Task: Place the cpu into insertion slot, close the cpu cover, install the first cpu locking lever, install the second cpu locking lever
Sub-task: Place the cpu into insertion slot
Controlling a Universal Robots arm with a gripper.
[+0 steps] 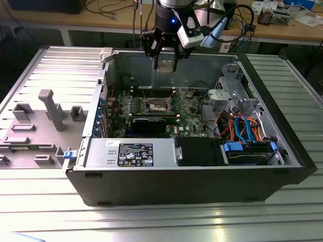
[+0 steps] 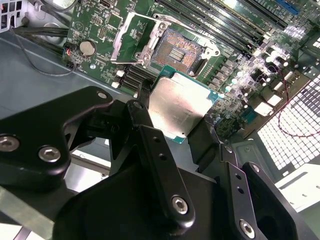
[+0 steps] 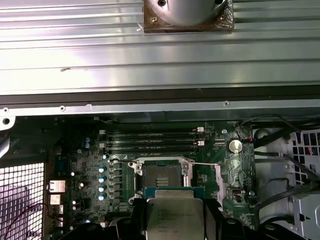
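Observation:
My gripper is shut on the cpu, a flat square chip with a silver-grey top pinched at two opposite edges between black fingers. In the exterior view the gripper hangs above the open computer case, near its back wall, with the cpu still well above the motherboard. The insertion slot lies bare just beyond the chip, and the cpu cover is swung up beside it. In the first wrist view the cpu sits just short of the insertion slot.
Long memory slots run beside the socket. A black card, a grey power-supply box, a drive cage and coloured cables crowd the case. A grey fixture tray lies at the exterior view's left.

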